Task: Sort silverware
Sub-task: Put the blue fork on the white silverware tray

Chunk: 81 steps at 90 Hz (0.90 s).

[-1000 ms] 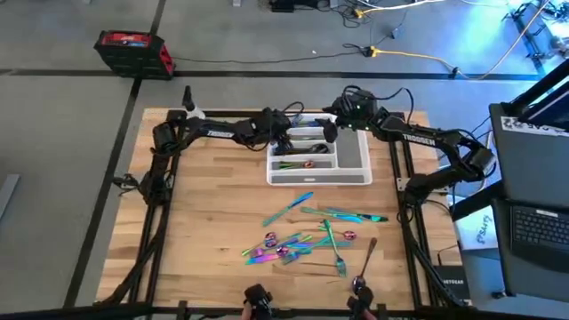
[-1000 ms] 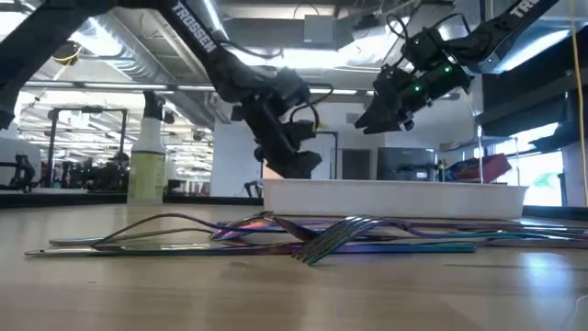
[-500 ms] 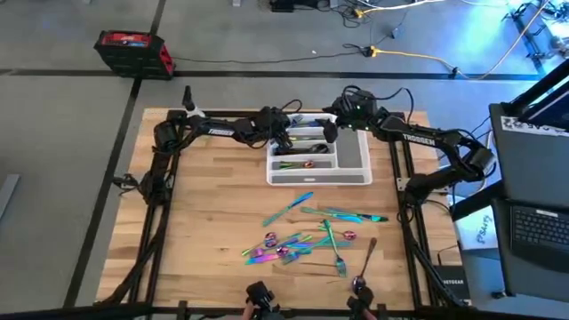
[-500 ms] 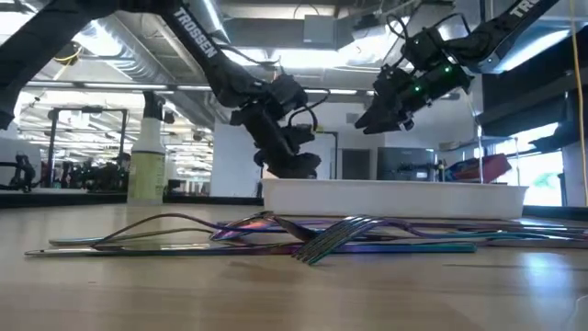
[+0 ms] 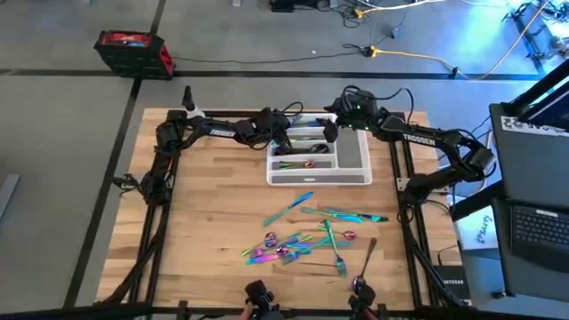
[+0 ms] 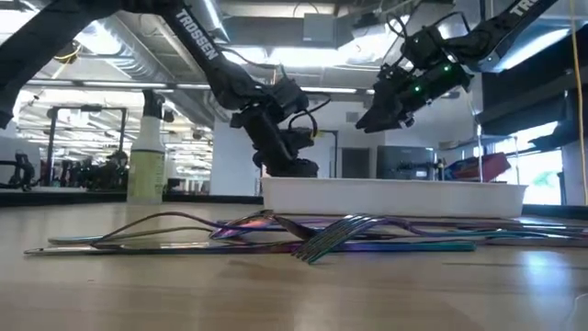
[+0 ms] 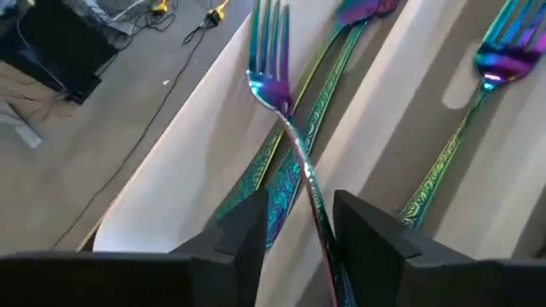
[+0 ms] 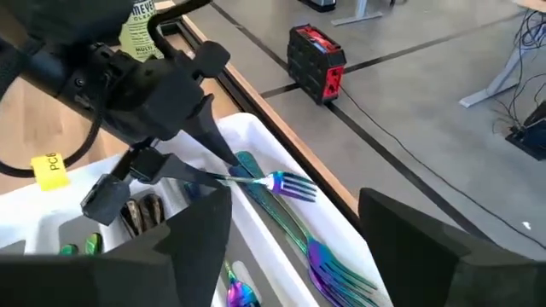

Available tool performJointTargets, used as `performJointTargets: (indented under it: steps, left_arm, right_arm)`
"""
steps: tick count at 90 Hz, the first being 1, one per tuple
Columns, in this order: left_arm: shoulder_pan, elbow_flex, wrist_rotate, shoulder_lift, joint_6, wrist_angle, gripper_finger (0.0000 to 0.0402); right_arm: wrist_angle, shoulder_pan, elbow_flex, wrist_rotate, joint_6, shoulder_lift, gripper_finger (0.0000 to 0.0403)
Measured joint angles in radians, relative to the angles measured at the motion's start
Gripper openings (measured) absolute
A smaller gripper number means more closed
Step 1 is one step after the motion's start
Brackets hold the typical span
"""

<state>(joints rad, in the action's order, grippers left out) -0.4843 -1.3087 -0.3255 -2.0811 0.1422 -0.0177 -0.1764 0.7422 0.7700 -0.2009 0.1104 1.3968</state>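
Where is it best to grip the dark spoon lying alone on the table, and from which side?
Probably at mid-handle, from straight above, fingers across it: the dark spoon lies flat on the table, apart from the rainbow pile. The right gripper, open over the tray, is on its side; the left gripper holds a fork.

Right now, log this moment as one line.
left gripper: shut on fork over tray | right gripper: open, above tray
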Motion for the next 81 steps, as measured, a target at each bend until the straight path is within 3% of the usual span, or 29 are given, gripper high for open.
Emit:
performJointTargets:
  steps: [29,81]
  left_arm:
    - [0.013,0.000,0.008,0.002,0.012,-0.006,0.0008]
    - [0.014,-0.083,-0.020,0.003,0.144,0.008,0.0001]
  right_arm:
    - [-0.010,0.000,0.000,0.052,0.009,0.000,0.0241]
    - [-0.009,0.000,0.000,0.056,0.026,0.000,0.0241]
